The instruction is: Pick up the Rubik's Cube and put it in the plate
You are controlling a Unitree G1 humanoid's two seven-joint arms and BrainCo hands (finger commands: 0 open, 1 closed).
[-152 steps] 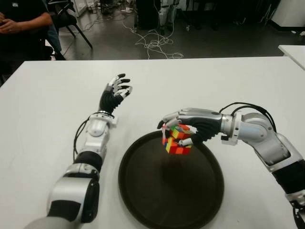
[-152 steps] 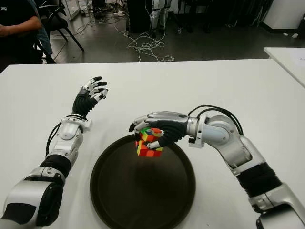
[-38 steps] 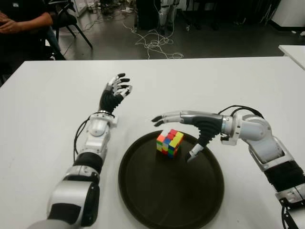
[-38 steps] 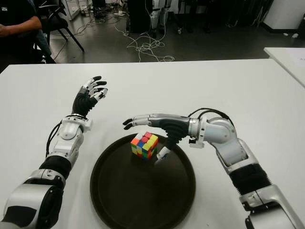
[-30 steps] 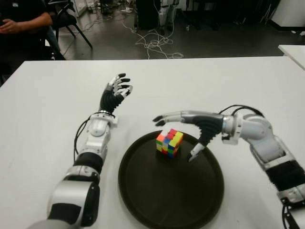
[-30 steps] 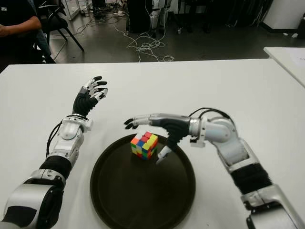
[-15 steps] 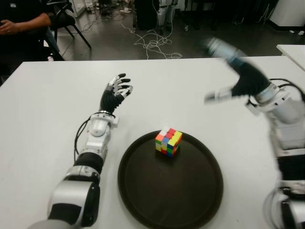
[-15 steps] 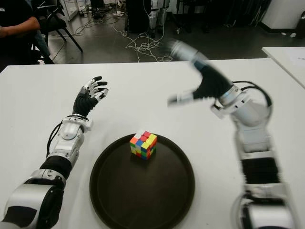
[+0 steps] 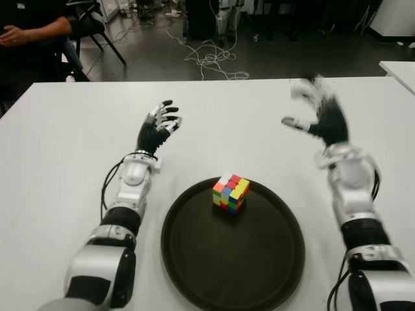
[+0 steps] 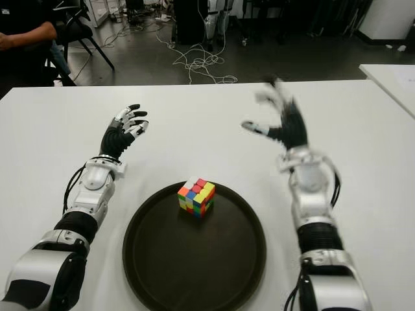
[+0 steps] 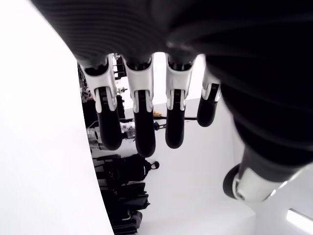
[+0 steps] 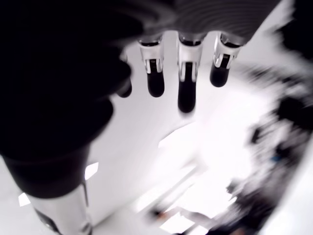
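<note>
The robot's silver-and-black left hand [image 9: 157, 127] is raised off the white table [image 9: 58, 149], fingers [image 11: 139, 122] spread and slightly curved, holding nothing; its silver-and-black forearm stretches forward over the table's left half. The matching right hand [image 10: 283, 122] is lifted above the table's right half, blurred, with fingers [image 12: 186, 83] extended and the thumb splayed toward the left, also empty. Its forearm rises nearly straight up from the elbow at the near edge of the table, a black cable looping at the wrist.

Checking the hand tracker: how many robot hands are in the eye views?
2. Left hand open over the table, left of the plate. Right hand open, raised right of the plate. Neither holds the Rubik's Cube.
</note>
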